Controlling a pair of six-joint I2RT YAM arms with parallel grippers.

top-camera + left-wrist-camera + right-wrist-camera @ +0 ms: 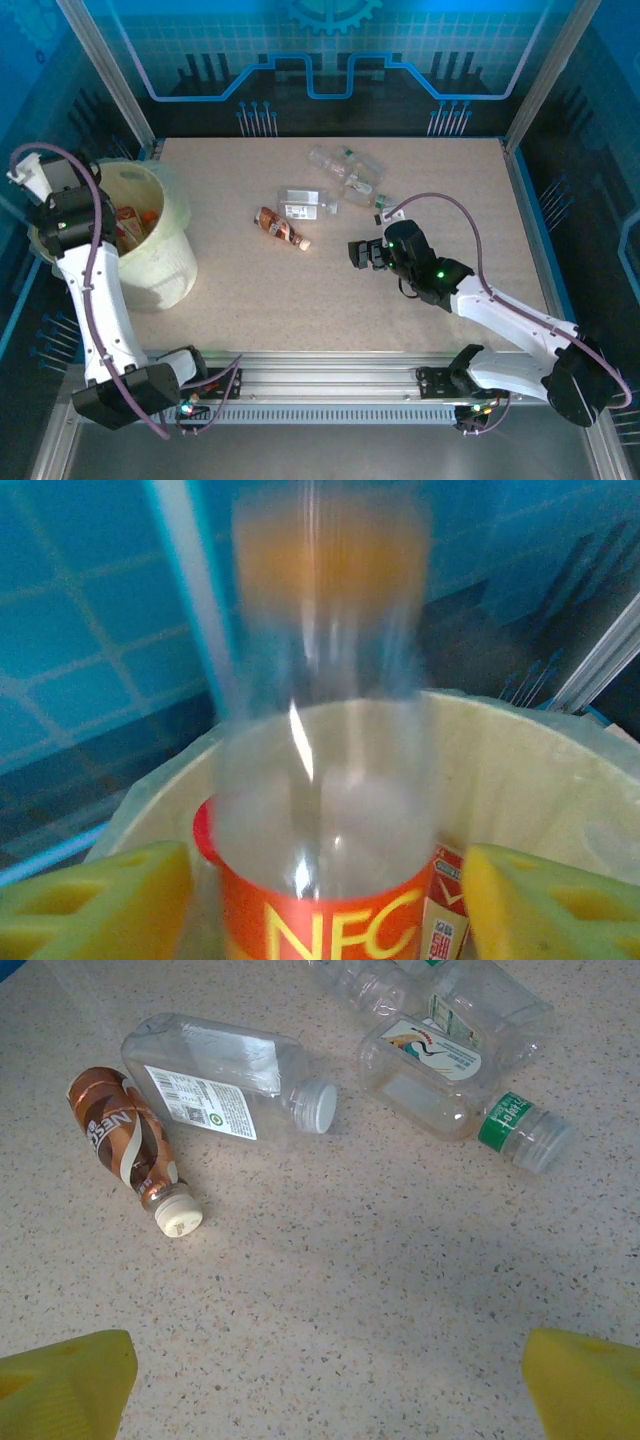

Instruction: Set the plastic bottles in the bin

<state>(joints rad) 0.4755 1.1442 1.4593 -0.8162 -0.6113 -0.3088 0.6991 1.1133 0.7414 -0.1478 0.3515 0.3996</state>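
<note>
My left gripper (325, 905) hangs over the bin (530, 760), a cream bucket lined with a thin bag. A clear plastic bottle (320, 780) with an orange far end shows blurred between the yellow fingers (100, 905), with a gap on each side, so the jaws stand open. It bears an orange "NFC" label (320, 925). My right gripper (330, 1385) is open over bare table, near a brown bottle (125, 1140), a clear square bottle (220, 1080) and green-capped clear bottles (450, 1080).
The bin (170, 235) stands at the table's left edge with several bottles inside. The loose bottles (340, 180) lie at the back middle, just beyond the right gripper (358, 253). Metal frame posts and blue walls close in the table.
</note>
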